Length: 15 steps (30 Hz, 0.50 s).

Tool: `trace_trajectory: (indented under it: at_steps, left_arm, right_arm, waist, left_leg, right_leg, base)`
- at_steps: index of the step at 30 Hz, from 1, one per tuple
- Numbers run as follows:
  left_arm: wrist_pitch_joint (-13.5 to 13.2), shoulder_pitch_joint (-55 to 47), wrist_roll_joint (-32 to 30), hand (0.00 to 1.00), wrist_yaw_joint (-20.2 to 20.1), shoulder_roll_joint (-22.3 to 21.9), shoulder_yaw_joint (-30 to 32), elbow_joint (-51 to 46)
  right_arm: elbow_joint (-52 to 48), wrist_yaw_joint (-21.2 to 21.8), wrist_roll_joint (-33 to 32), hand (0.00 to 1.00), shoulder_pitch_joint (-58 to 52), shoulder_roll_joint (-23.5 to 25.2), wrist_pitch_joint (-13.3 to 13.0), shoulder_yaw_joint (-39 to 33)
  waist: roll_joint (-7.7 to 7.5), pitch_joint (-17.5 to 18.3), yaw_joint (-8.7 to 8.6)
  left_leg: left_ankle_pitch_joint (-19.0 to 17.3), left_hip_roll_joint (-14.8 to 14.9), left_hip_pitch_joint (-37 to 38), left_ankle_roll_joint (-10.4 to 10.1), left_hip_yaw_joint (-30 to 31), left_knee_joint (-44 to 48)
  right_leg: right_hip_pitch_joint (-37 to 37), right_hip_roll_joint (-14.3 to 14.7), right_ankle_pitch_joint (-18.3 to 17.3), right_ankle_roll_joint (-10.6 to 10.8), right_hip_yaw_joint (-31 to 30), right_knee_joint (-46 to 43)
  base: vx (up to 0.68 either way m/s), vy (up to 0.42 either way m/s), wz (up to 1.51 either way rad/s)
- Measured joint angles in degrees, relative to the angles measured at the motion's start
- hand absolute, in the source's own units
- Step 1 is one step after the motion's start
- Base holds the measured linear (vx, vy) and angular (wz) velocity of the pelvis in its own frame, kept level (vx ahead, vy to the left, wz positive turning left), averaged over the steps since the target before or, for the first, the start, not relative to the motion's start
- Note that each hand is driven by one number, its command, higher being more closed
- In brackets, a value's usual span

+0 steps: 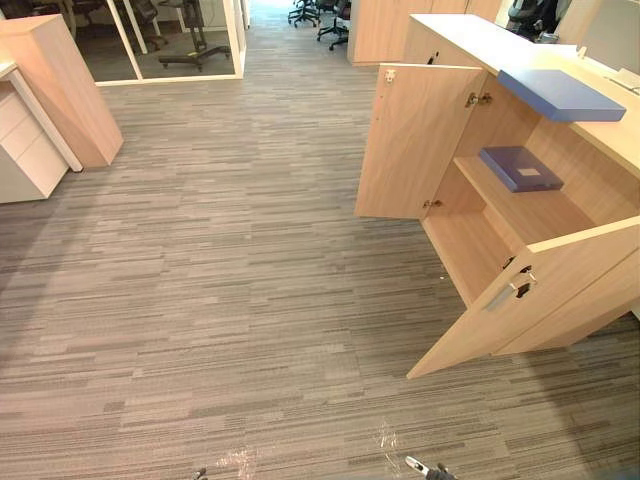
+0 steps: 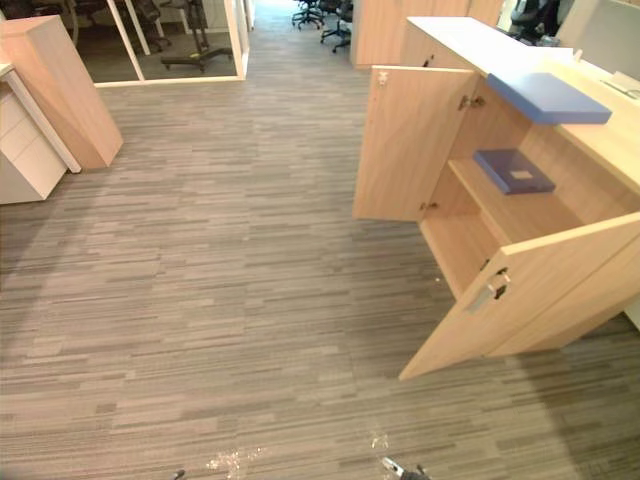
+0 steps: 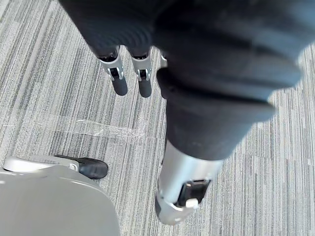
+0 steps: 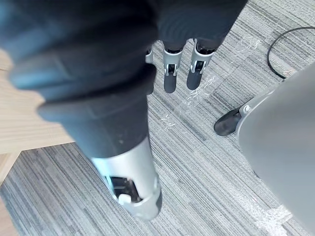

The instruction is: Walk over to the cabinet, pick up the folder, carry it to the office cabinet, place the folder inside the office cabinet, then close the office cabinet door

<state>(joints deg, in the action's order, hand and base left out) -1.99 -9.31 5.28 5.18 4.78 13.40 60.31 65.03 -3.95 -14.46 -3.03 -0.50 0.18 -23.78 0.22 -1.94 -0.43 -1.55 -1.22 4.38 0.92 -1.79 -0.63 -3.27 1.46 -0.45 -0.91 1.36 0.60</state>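
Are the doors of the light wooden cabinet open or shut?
Open: both light wooden doors stand swung outward, exposing a dark blue folder flat on the inner shelf.

Grey striped carpet [image 1: 220, 300] covers the floor, its bands running across the room. Strips of clear tape [image 3: 83, 127] lie stuck flat on the carpet close to the near edge. On the far left stands a white drawer unit [image 1: 25, 145], and just beside it a light wooden unit [image 1: 65, 85] with a plain side panel. Behind them a glass partition [image 1: 170, 40] with a white frame closes off a room, where a dark chair base [image 1: 195, 45] shows through. Further back, dark office chairs [image 1: 320, 15] stand along the aisle.
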Motion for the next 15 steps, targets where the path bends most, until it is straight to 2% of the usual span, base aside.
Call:
trace_trajectory:
  at_steps: [10, 15]
  left_arm:
    - [-0.73, -0.01, 0.90, 0.00, -0.57, -0.04, -0.27, -0.02]
    - [-1.25, 0.04, -1.21, 0.00, 1.14, -0.03, -0.90, -0.20]
  right_arm:
    - [-0.01, 0.04, 0.01, 0.00, 0.45, 0.22, -0.06, -1.35]
    - [-0.02, -0.40, 0.01, 0.00, 0.47, 0.22, -0.16, -1.12]
  waist:
    - [0.01, -0.96, -0.01]
    - [-0.03, -1.00, 0.00]
  left_leg:
    - [1.11, 0.13, 1.46, -0.29, -0.19, -1.63]
    - [1.62, 0.09, 1.75, -0.10, -0.07, -2.86]
  right_leg:
    - [-0.27, 0.12, 0.07, 0.21, -0.11, -0.01]
    - [-0.21, 0.14, 0.10, 0.19, -0.03, 0.25]
  base:
    - [-0.06, -0.005, -0.01]
    - [0.00, 0.000, 0.00]
